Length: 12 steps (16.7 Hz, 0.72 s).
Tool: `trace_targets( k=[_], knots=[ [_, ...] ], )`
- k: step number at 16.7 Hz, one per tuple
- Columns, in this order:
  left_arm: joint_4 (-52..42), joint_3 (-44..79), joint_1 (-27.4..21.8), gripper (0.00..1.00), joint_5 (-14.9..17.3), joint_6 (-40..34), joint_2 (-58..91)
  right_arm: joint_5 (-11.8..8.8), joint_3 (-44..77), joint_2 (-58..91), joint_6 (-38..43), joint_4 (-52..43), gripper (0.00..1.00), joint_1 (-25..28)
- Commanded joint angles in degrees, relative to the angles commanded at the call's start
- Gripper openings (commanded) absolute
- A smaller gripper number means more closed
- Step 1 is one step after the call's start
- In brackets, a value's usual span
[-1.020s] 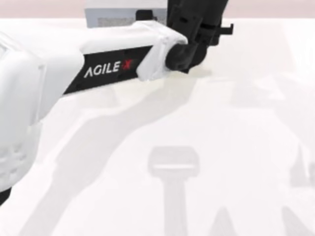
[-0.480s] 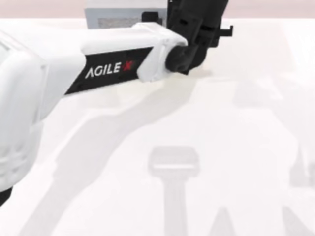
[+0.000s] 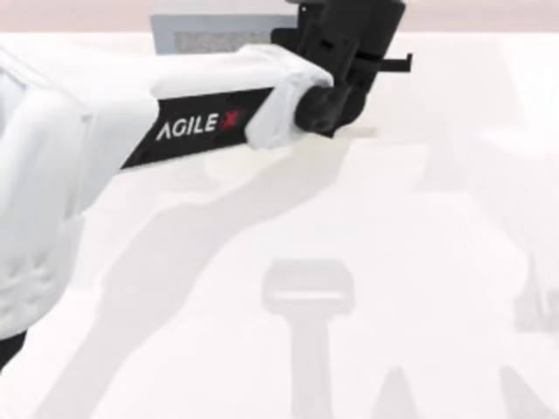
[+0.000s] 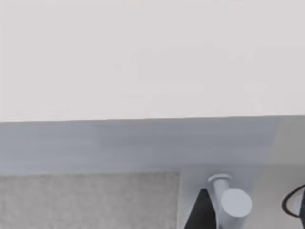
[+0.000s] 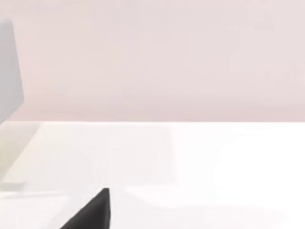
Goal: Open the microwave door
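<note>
The left gripper (image 3: 349, 61) is reaching for the microwave (image 3: 218, 30) door's handle (image 4: 231, 200); finger state unclear; next, a pull outward.

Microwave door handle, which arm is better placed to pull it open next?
Left. Its gripper is up against the microwave at the table's far edge, and its wrist view shows the door handle right beside a fingertip. The right arm is out of the top view.

rendered sim, likely lab | bare white table (image 3: 419, 262) | blank pink backdrop (image 5: 190, 57)
</note>
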Motion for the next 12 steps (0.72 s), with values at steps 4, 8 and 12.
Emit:
trace_targets(
  k=[4,8,12],
  knots=[
    [0.0,0.0,0.0,0.0,0.0,0.0,0.0,0.0,0.0,0.0,0.0,0.0,1.0,0.0],
    [-1.35,-1.97,-3.26,0.0,0.11,-0.07,-1.12,0.0,0.0,0.0,0.0,0.0,1.0,0.0],
    [-9.86,6.47,-2.75,0.0,1.89,-2.01,2.77,0.0,0.0,0.0,0.0,0.0,1.0,0.0]
  ],
)
